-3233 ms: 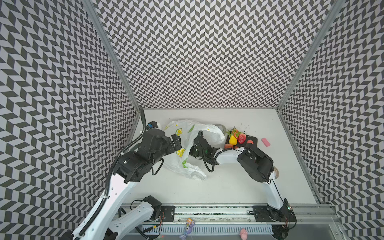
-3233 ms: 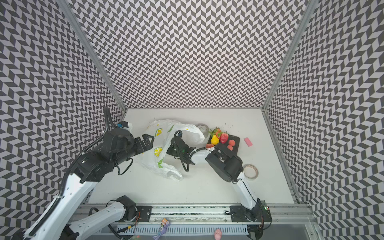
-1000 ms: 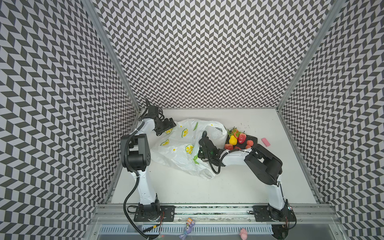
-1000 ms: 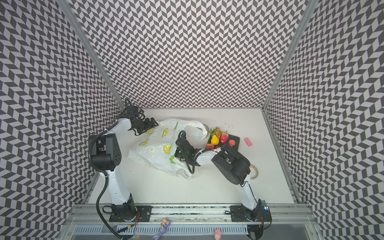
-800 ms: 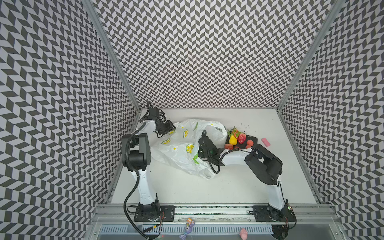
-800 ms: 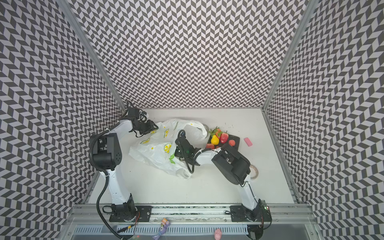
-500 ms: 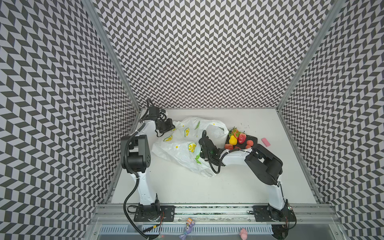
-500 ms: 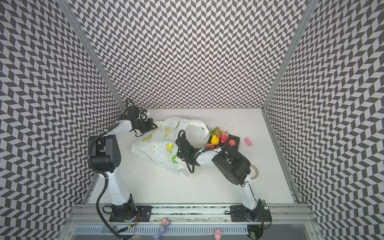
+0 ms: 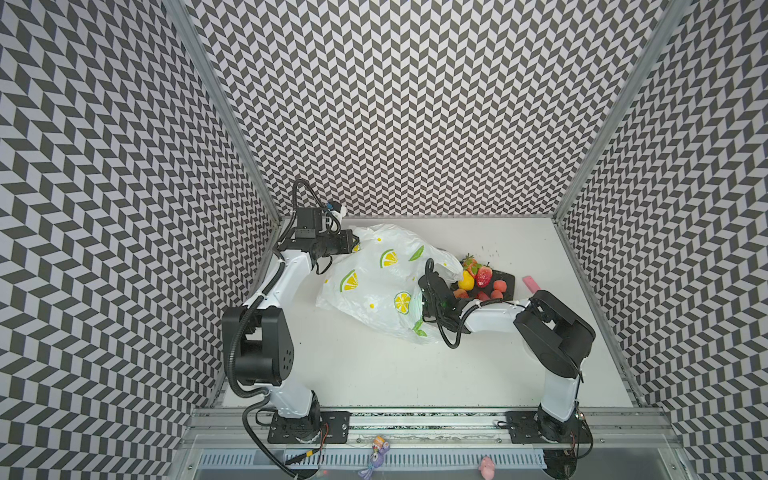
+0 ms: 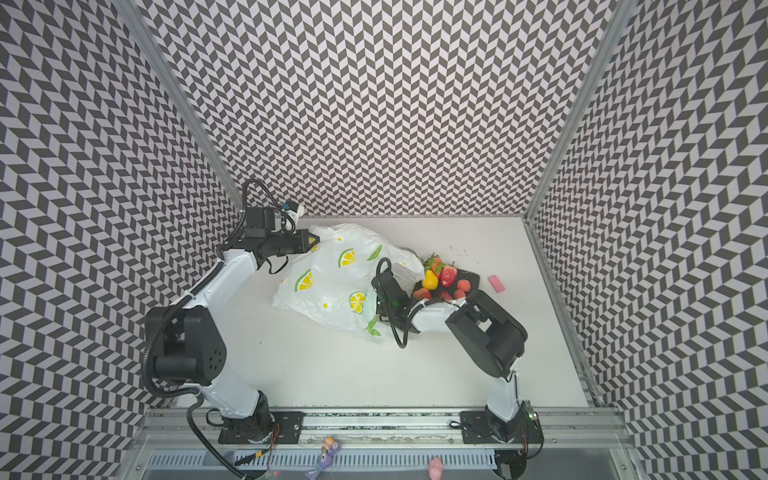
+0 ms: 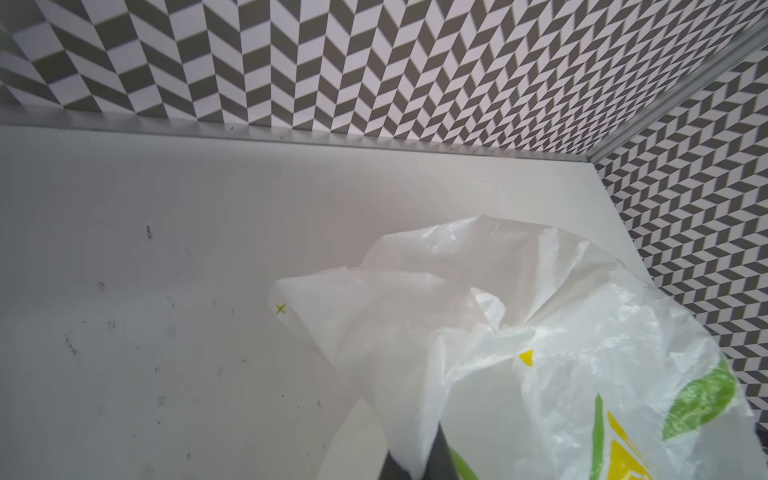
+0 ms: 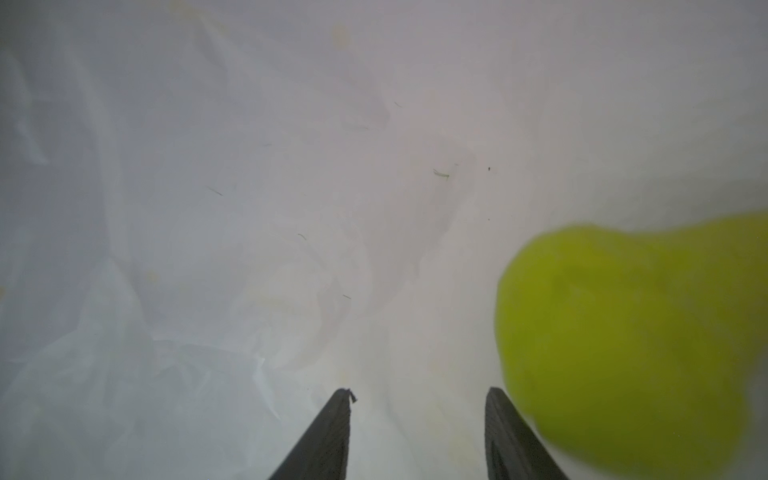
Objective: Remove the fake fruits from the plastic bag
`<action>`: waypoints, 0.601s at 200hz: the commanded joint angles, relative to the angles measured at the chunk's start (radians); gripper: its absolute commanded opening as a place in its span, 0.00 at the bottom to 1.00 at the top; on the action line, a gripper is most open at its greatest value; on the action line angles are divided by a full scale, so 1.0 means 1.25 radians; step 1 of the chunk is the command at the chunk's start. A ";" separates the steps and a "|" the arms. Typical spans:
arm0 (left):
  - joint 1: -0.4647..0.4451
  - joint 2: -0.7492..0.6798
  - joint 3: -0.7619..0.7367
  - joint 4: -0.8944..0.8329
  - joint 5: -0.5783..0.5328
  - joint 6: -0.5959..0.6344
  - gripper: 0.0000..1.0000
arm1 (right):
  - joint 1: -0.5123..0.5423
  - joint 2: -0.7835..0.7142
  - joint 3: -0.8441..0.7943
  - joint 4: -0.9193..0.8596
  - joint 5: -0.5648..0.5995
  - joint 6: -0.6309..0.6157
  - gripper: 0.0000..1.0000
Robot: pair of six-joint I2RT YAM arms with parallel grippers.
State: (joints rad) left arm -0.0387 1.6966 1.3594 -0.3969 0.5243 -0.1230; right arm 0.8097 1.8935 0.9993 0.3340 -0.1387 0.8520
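Both top views: plastic bag (image 9: 374,282) on white tabletop (image 9: 374,365), chevron walls (image 9: 395,104) all round, most fake fruits (image 9: 478,278) already out on the black tray (image 9: 509,276) at its mouth. Left wrist: left pincer (image 11: 419,461) pinching the bag's back corner. Right wrist: right pincer (image 12: 419,392) spread inside the bag with a blurry yellow-green fruit (image 12: 623,340) just beside one finger, so I'd say retrieval step, and it needs centring on the fruit before closing.

Crumpled white lemon-print plastic bag (image 9: 374,286), fake fruits (image 9: 482,276) in a glossy cluster just beside it.

FREE: broad front strip of table (image 9: 395,374), far-right corner beyond pink block (image 9: 530,283) | BLOCKED: centre — plastic bag (image 9: 374,286); fake fruits (image 9: 478,278) hemmed between bag and right arm (image 9: 490,320)
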 commanded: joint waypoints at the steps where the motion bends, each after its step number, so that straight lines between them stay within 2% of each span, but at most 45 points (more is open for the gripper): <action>1: 0.005 0.022 0.000 -0.006 -0.062 -0.006 0.41 | 0.005 -0.019 0.001 0.013 0.001 -0.009 0.52; 15: 0.005 0.011 0.018 -0.009 -0.124 -0.027 0.66 | 0.005 -0.015 0.007 0.009 0.001 -0.009 0.52; 17: 0.006 0.009 0.022 -0.010 -0.134 -0.029 0.74 | 0.005 -0.015 0.007 0.009 0.000 -0.009 0.52; 20: 0.007 0.004 0.027 -0.012 -0.149 -0.032 0.93 | 0.005 -0.014 0.010 0.008 -0.001 -0.009 0.52; 23: 0.007 -0.001 0.033 -0.013 -0.163 -0.035 0.99 | 0.005 -0.013 0.011 0.007 -0.002 -0.009 0.52; 50: 0.008 -0.057 0.083 -0.052 -0.255 -0.065 1.00 | 0.005 -0.001 0.024 0.005 -0.010 -0.007 0.52; 68: 0.005 -0.117 0.087 -0.100 -0.290 -0.129 1.00 | 0.006 0.006 0.033 0.005 -0.016 -0.005 0.52; 88: -0.013 -0.205 0.044 -0.181 -0.332 -0.212 1.00 | 0.009 0.011 0.047 0.002 -0.022 -0.008 0.52; 120: -0.055 -0.379 -0.102 -0.292 -0.351 -0.371 1.00 | 0.025 0.019 0.092 -0.036 -0.023 -0.047 0.52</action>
State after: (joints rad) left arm -0.0681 1.3376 1.3510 -0.5823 0.1406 -0.3992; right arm 0.8200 1.8988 1.0615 0.2977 -0.1577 0.8349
